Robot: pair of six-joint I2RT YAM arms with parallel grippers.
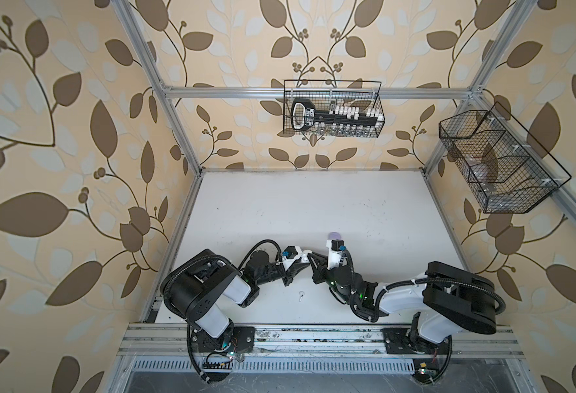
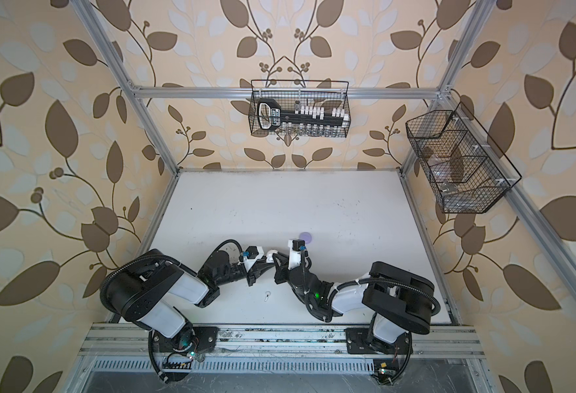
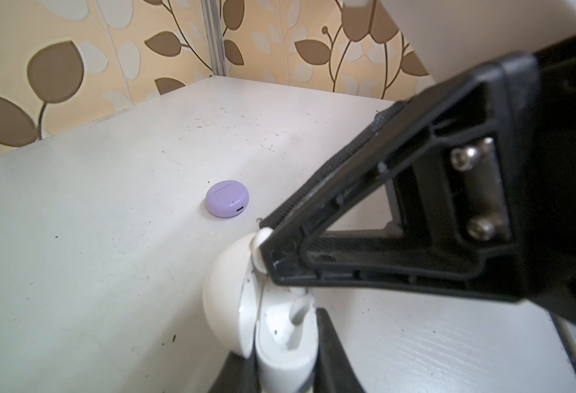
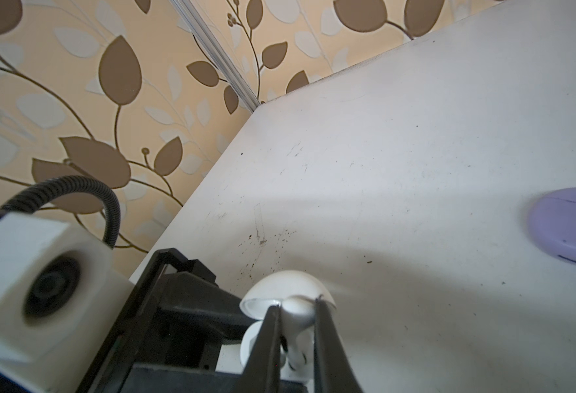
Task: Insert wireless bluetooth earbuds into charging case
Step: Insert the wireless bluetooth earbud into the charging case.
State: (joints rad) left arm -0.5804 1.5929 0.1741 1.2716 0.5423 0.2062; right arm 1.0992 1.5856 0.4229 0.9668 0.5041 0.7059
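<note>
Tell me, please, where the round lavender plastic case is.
In both top views the round lavender plastic case lies closed on the white table, just beyond the right arm's wrist camera.

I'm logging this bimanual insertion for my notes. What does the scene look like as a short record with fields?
left gripper: shut on the white case, lid open
right gripper: shut on a white earbud, held at the case's opening; whether it is seated cannot be told
loose earbud: white, lying on the table between the arms, nearer the bases
lavender case: closed, flat on the table beyond both grippers, untouched
</note>
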